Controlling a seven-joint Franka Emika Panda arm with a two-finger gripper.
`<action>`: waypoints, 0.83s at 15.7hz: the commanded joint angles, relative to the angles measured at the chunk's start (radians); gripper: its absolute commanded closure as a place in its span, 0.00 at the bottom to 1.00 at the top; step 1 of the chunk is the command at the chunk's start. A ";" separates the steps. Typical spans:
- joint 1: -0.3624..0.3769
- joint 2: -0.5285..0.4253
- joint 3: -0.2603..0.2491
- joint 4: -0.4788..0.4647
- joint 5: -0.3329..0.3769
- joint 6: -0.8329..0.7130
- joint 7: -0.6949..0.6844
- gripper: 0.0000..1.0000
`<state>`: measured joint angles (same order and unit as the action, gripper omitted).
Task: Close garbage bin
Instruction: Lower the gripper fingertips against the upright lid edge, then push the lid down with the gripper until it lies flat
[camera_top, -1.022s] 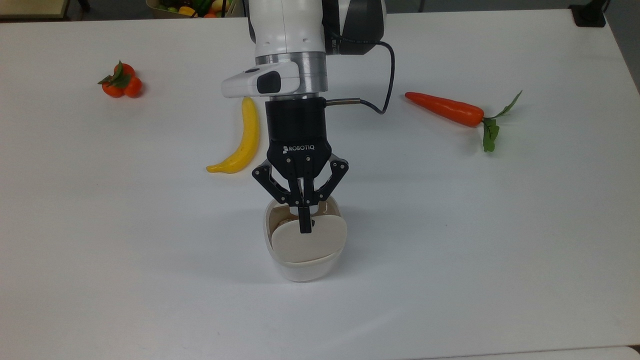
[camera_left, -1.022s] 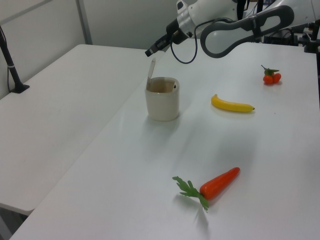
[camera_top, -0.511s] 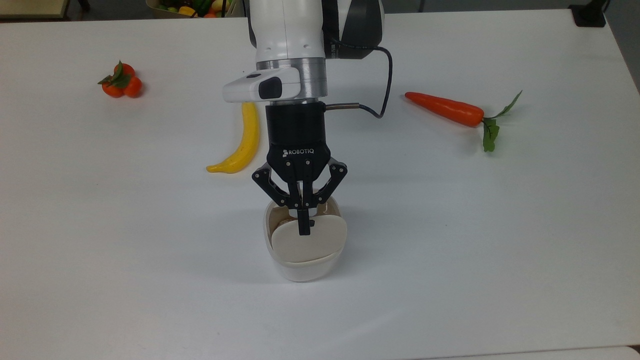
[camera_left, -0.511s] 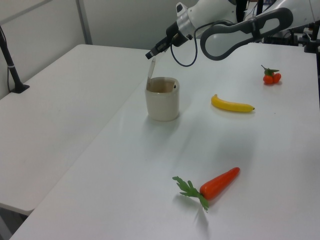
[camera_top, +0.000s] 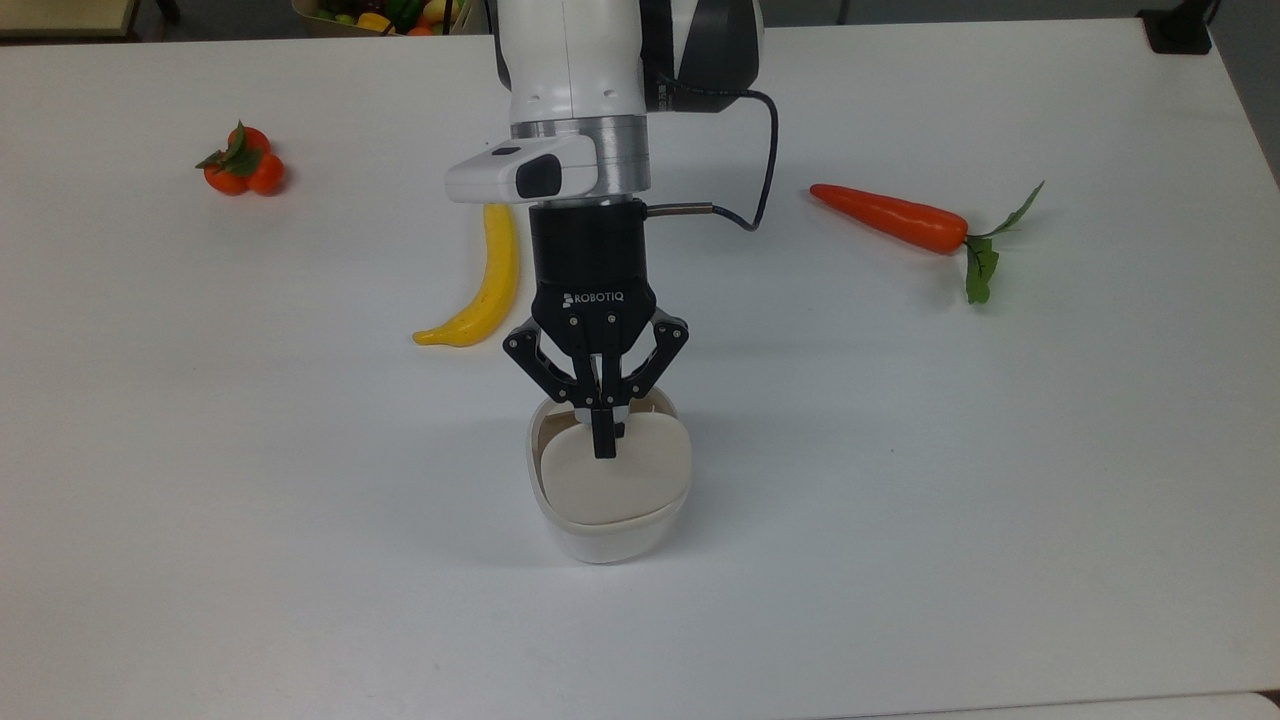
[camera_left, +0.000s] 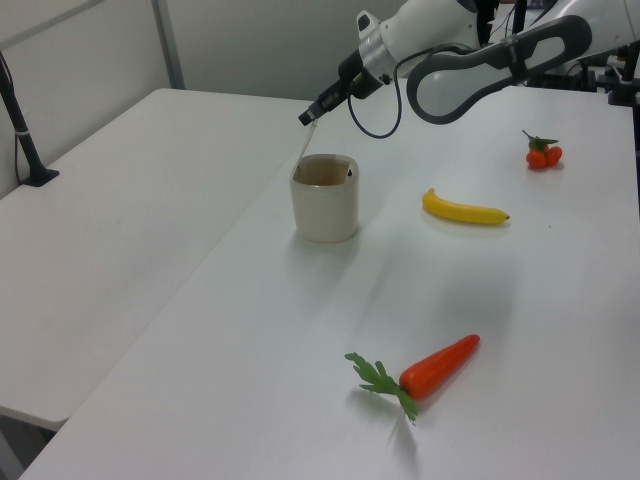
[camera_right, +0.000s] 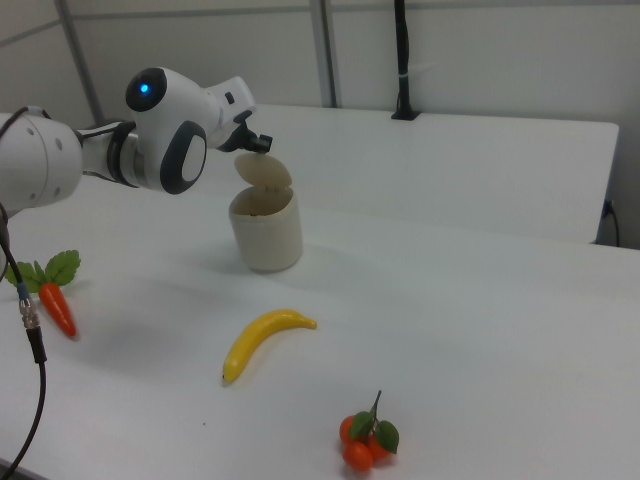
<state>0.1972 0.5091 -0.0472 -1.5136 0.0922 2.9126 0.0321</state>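
While the garbage bin (camera_top: 606, 500) lid (camera_top: 614, 478) stands partly raised, we judge closing unfinished; gripper (camera_top: 603, 442), fingers together and empty, presses its top edge.

Your arm (camera_top: 575, 90) reaches down over the garbage bin (camera_top: 608, 520), wrist tilted, gripper (camera_top: 604, 440) fingers pinched together, tips seemingly resting on its raised lid (camera_top: 615, 480)

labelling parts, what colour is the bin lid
Beige-cream lid on a white garbage bin, clearest in the top view.
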 joint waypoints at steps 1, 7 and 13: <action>-0.005 -0.106 -0.003 -0.102 -0.022 -0.087 0.009 1.00; -0.015 -0.146 -0.003 -0.145 -0.022 -0.184 -0.032 1.00; -0.013 -0.146 -0.003 -0.200 -0.032 -0.196 -0.041 1.00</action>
<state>0.1833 0.4037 -0.0499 -1.6505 0.0748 2.7425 0.0077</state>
